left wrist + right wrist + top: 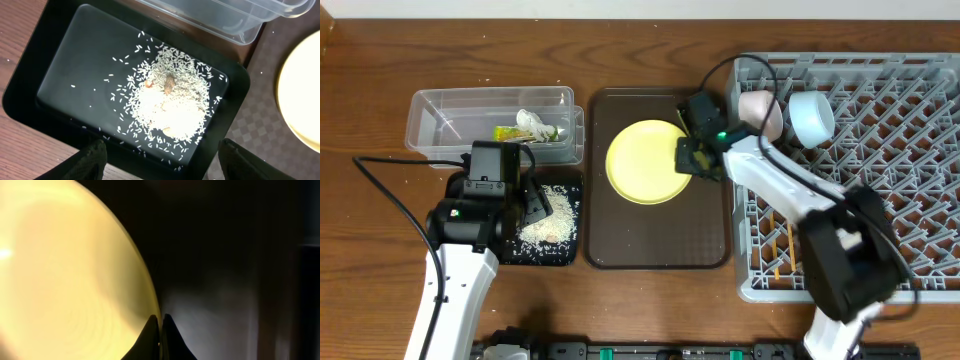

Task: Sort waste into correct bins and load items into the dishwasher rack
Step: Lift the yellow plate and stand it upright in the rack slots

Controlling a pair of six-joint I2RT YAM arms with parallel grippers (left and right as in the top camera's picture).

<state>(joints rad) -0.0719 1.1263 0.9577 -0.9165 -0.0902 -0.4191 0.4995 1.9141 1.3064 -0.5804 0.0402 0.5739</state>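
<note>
Plate was plain yellow. Serving tray was dark brown, fine checker texture. Black tray was glossy; rice was white, few brown-orange flecks. Tub was clear. Wrapper showed yellow-green. Rack was grey lattice. Bowl was light blue. Table was reddish-brown woodgrain.

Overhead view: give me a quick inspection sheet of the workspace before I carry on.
Surface: wooden table; stray white specks by the black tray.
Job's things: wrapper and white scrap in clear tub; rice in black tray; yellow plate on brown serving tray; pale pink bowl, blue bowl and what look like chopsticks in rack; cup not seen.
Clutter: only the brown serving tray.
Grippers: left gripper open over the rice; right gripper pinched on the plate's rim.
Cables: black cable loops across the table from the left arm.
Surroundings: nothing seen.
</note>
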